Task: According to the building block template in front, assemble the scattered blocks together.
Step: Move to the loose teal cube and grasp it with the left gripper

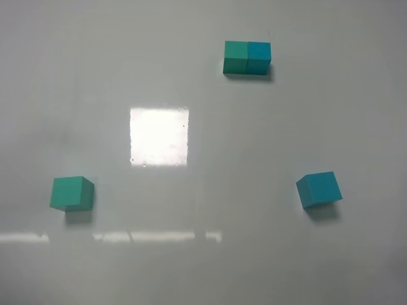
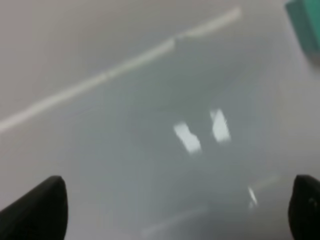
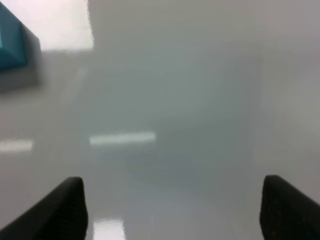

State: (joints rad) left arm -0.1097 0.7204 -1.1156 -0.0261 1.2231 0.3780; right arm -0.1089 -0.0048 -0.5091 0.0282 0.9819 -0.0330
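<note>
The template [image 1: 247, 58] is a short bar of a teal-green cube and a cyan-blue cube, at the far middle-right of the white table. A loose teal-green cube [image 1: 71, 193] sits at the near left; a corner of it shows in the left wrist view [image 2: 306, 22]. A loose cyan-blue cube [image 1: 318, 189] sits at the near right; part of it shows in the right wrist view [image 3: 12, 42]. Neither gripper shows in the high view. My left gripper [image 2: 175, 210] is open and empty over bare table. My right gripper [image 3: 172, 207] is open and empty over bare table.
The glossy white table [image 1: 203, 267] carries a bright square glare patch [image 1: 159, 136] in the middle and a thin reflected light strip [image 1: 156, 237] near the front. No other objects show.
</note>
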